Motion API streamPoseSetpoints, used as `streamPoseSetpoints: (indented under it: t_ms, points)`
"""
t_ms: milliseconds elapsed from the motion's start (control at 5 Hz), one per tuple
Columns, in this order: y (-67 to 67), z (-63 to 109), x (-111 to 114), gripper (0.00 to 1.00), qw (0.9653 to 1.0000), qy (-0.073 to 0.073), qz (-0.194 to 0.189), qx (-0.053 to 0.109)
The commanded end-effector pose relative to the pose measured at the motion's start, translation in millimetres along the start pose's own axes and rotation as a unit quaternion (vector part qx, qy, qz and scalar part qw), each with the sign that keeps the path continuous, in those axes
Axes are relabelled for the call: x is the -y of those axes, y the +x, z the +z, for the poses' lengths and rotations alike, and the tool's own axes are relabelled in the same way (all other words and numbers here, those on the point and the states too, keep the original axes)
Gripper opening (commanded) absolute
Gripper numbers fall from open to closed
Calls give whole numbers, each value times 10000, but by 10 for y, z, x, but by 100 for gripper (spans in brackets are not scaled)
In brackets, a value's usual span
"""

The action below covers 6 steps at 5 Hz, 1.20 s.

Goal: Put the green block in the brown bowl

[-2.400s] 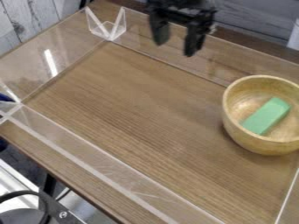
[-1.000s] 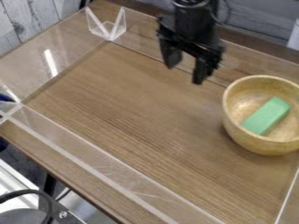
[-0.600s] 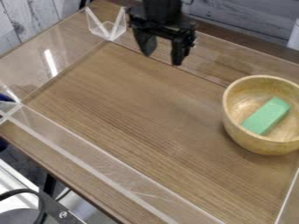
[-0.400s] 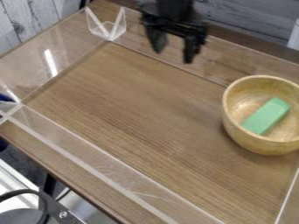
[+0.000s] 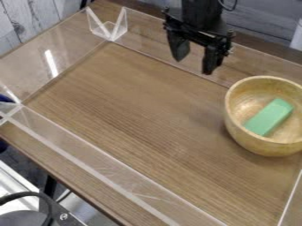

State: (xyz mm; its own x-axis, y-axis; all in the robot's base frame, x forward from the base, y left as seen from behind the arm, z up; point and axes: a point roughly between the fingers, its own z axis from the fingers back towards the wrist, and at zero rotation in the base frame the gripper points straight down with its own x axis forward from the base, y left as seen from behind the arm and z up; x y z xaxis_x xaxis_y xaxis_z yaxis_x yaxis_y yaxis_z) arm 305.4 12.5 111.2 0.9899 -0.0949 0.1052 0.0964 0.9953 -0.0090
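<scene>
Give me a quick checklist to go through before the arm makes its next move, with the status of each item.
1. Green block lies inside the brown bowl: ok.
2. End effector is open and holds nothing: ok.
3. End effector is clear of the bowl, up and to its left in the picture: ok.
4. Bowl sits upright on the wooden table: ok.
5. Whether the block lies flat on the bowl's bottom or leans on its wall: cannot tell.

Arm [image 5: 197, 9]: black throughout, a dark housing running out past the upper frame edge. Gripper [image 5: 196, 55]: black, matte, a blocky body carrying two slim straight fingers [image 5: 214, 58] that taper toward their tips. A cable and small screws can be seen; markings cannot be made out.
</scene>
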Motion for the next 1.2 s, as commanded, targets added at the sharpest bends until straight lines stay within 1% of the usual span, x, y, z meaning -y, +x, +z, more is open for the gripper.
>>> streamPoseSetpoints:
  t_ms: [0, 200, 400, 600, 800, 1000]
  points:
    - [40, 342, -246, 100, 9990, 66, -182, 404]
    - [-72, 425, -444, 100, 9990, 114, -219, 380]
    - [-119, 459, -324, 100, 9986, 43, -401, 333]
    - [-79, 435, -89, 100, 9984, -242, -293, 427]
    - [-115, 394, -174, 100, 9974, -280, -101, 660]
    - [-124, 397, -288, 100, 9953, -260, 121, 923]
